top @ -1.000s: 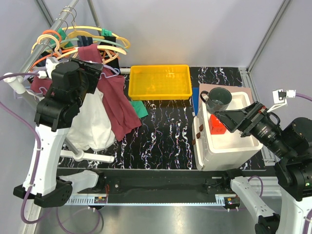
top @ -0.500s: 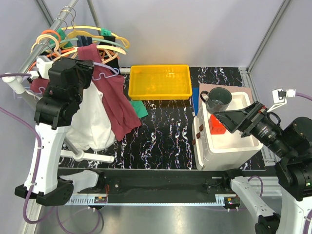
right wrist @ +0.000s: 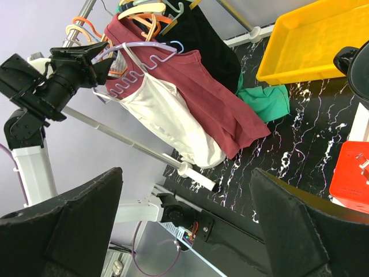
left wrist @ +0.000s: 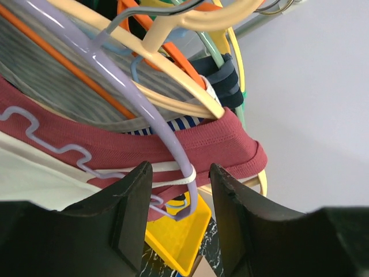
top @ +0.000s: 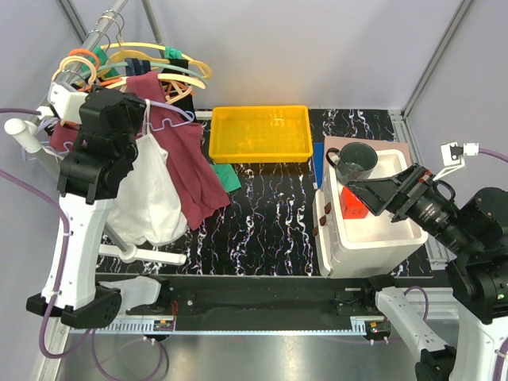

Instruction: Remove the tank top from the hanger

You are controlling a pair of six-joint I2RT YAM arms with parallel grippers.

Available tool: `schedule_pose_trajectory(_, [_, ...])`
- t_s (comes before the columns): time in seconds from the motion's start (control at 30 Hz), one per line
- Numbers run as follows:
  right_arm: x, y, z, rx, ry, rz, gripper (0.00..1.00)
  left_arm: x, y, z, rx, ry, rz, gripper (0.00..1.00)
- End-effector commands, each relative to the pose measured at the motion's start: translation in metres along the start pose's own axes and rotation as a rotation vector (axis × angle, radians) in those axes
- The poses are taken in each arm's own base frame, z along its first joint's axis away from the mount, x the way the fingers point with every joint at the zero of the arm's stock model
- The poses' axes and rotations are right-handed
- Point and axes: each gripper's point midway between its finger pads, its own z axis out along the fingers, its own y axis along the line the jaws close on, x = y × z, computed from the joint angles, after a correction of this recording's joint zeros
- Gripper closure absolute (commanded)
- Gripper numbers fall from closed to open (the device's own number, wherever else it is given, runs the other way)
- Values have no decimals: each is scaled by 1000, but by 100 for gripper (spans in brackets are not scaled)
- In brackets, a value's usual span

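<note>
Two parted fingers (left wrist: pixel 130 213) of the left gripper (left wrist: pixel 180 179) straddled the tank top (left wrist: pixel 164 183) strap on its lavender hanger (left wrist: pixel 144 107) at ten o'clock; pinching and sliding it off looked next.

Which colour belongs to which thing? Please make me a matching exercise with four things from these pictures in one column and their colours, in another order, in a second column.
Things:
1. tray
2. hanger at the left end effector
3. block
4. cloth lying on the table

Colours:
A. green
B. lilac
C. yellow
D. red

Right pairs: 1-C, 2-B, 3-D, 4-A.
</note>
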Motion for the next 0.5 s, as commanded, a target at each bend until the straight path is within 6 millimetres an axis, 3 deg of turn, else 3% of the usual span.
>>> schedule_pose_trajectory(0.0, [-8, 14, -4, -47, -19, -53, 0, -9, -8, 12, -16, -70, -11, 53])
schedule_pose_trajectory(0.47, [-11, 17, -12, -35, -41, -96, 0, -10, -4, 35, -102, -157, 6, 61])
